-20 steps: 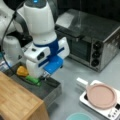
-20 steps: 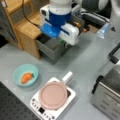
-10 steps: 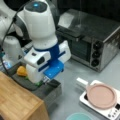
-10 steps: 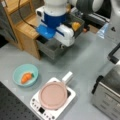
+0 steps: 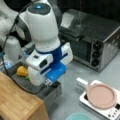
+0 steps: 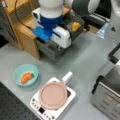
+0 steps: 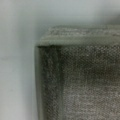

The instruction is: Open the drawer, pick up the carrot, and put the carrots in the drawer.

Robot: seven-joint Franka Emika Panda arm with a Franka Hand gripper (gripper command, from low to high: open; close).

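- The drawer (image 5: 51, 91) (image 6: 51, 50) (image 7: 80, 85) stands pulled out from the wooden cabinet (image 5: 17, 102) (image 6: 23, 32) in both front views, its dark grey inside open to view.
- The claw (image 5: 48, 81) (image 6: 53, 43) hangs low over the front part of the open drawer, at or just inside its rim; the arm's white and blue body covers the fingers, so I cannot tell whether it is released or clenched, and nothing shows in its grasp.
- The wrist view shows only a corner of the drawer's grey wall and floor against the pale tabletop (image 7: 17, 50); no fingers appear there.
- The carrot (image 6: 26, 77) lies in a light blue bowl (image 6: 17, 72) on the tabletop, toward a front view's left and well apart from the drawer and the claw.
- A yellow toy vegetable (image 5: 22, 71) (image 6: 75, 26) lies inside the drawer, toward its back end, with a bit of green (image 5: 28, 78) just beside it in a front view.
- A pink pan (image 5: 102, 96) (image 6: 53, 95) with a white handle sits on a white cooker (image 5: 110, 112) (image 6: 37, 106) on the tabletop.
- A silver toaster oven (image 5: 100, 47) (image 6: 107, 97) with black knobs stands behind, near a front view's right.
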